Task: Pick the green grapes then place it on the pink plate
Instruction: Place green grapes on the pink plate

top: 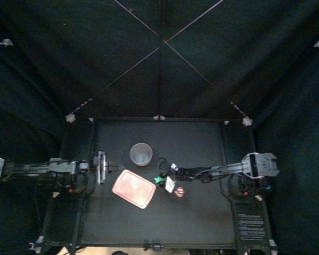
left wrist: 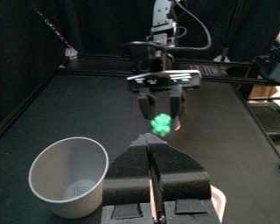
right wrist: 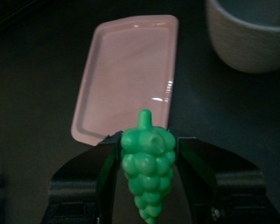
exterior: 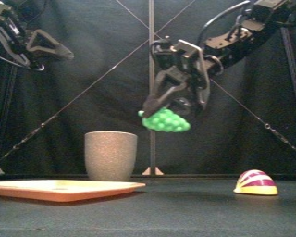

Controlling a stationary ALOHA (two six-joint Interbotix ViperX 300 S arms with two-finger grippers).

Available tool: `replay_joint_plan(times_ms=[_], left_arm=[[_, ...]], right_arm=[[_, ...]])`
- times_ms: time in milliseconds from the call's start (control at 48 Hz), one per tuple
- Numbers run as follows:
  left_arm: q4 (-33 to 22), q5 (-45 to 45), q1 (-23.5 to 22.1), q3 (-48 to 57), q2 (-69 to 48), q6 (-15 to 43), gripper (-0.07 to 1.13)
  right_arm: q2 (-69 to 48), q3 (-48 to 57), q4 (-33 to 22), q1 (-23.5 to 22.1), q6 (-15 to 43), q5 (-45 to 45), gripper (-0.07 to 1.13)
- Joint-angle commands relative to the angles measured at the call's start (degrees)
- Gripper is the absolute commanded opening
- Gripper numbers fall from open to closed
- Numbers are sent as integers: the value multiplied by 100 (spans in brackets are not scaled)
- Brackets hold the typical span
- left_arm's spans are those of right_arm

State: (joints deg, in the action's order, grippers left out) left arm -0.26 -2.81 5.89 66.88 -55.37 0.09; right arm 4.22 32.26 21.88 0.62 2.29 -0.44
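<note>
My right pincer [exterior: 176, 102] is clamped on the green grapes [exterior: 166, 119], carrying the bunch in the air well above the desk [top: 209, 139]. In the right wrist view the bunch sits between the jaws with its stem end pointing toward the pink plate [right wrist: 129, 74]. The plate lies flat on the desk's front left part. As I read the front view, the bunch hangs to the right of it, not over it, and the tall grey speckled cup [exterior: 111, 155] stands behind the plate. So I judge the pick done and the carry to be the step in hand. To do it well I'd hold the squeeze steady and travel leftward at this height until the wrist view shows pink under the whole bunch, and only then descend. Aiming for the plate's middle and not its near end gives margin, since the bunch is rounded and could roll off an edge (the plate's lip looks shallow). I'd steer clear of the cup on the way and release low, with the grapes touching or nearly touching the plate, so they don't bounce. The striped toy food [exterior: 255, 181] on the right is well apart and no concern. The left pincer [left wrist: 153, 144] rests raised at the left, its jaws closed on nothing.
</note>
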Motion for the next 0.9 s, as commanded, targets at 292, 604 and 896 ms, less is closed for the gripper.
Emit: replay_joint_plan(times_ms=[292, 604, 896], left_arm=[[0, -105, 114, -18, 9, 0, 21], [0, -105, 158, 26, 0, 9, 21], [0, -123, 158, 26, 0, 0, 21]], right_arm=[[1740, -2057, -70, 167, -18, -18, 54], [2303, -2804, -53, 105, 9, 158, 54], [2435, -2918, -325, 62, 9, 352, 77]])
